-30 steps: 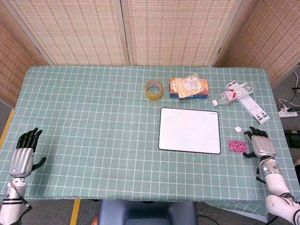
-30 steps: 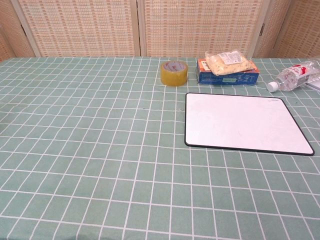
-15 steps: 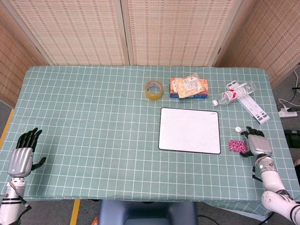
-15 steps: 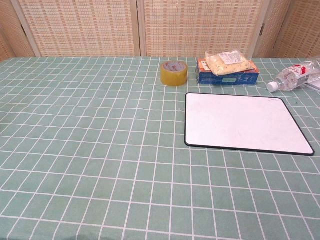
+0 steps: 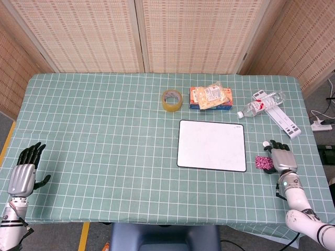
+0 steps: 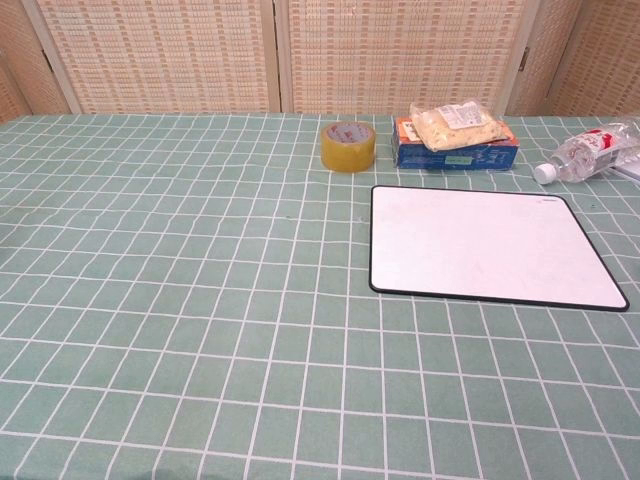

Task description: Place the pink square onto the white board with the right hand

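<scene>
Left hand (image 5: pixel 23 175) at far left edge of tabletop (image 5: pixel 104 136), palm down, fingers spread, holding nothing; seen in head view only. Further right, tape roll (image 5: pixel 171 100) toward the back, upright on its flat side, just left of a blue-and-orange box (image 5: pixel 209 101) with a clear snack bag (image 5: pixel 213 94) lying on top. White board (image 5: pixel 212 145) flat on the green checked cloth in front of the box, black-edged, bare surface. Clear bottle (image 5: pixel 260 106) on its side behind and right of the board, crossed with a white strip-shaped item (image 5: pixel 282 120). Small white cap (image 5: pixel 266 144) just right of the board's right edge, close to the fingertips of the right hand. Pink square (image 5: pixel 263 162) on the cloth right of the board's front right corner, near it but not on it. Right hand (image 5: pixel 281 158) directly right of the pink square, fingers reaching over its right edge; actual contact or grip not resolvable at this size. Right hand and pink square outside the chest view.
</scene>
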Robot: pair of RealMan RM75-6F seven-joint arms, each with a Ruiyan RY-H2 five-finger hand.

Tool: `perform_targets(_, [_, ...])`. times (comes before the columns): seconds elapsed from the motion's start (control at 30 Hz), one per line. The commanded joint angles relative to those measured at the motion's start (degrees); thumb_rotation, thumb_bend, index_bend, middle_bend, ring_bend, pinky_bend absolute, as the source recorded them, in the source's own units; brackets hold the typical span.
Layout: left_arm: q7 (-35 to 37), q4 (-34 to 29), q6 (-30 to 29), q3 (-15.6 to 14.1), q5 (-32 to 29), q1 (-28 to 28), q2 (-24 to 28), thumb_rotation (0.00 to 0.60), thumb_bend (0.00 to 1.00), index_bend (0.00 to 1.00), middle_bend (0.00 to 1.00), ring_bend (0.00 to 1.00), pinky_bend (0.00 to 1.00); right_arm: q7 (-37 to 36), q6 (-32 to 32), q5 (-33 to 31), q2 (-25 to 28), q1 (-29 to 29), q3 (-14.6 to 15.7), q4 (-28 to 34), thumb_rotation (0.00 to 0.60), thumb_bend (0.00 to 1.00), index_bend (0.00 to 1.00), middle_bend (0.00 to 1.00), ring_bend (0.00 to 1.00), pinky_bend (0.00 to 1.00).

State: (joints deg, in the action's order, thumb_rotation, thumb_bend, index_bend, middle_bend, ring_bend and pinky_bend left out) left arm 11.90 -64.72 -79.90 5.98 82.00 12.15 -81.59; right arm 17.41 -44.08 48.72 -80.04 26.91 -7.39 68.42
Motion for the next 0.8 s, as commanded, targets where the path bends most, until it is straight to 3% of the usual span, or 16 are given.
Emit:
perform_targets(0.03, [0.3,0.1,0.0,0.0,-0.1,0.0,0.1,0.600,0.19,0.00,0.00,0.00,0.00,1.6,-0.4,-1.1,-0.6,0.7,0.4,0.2,0.600,0.21,0.26,0.00,0.00,0.00])
perform_targets(0.8, [2.3,-0.7,-0.3,-0.5,1.0,-0.1,1.0,0.600,0.19,0.00,0.00,0.00,0.00,7.0,-4.3,-5.5,-0.2,1.3,2.0,4.0,0.600,0.21,0.29,0.00,0.00,0.00])
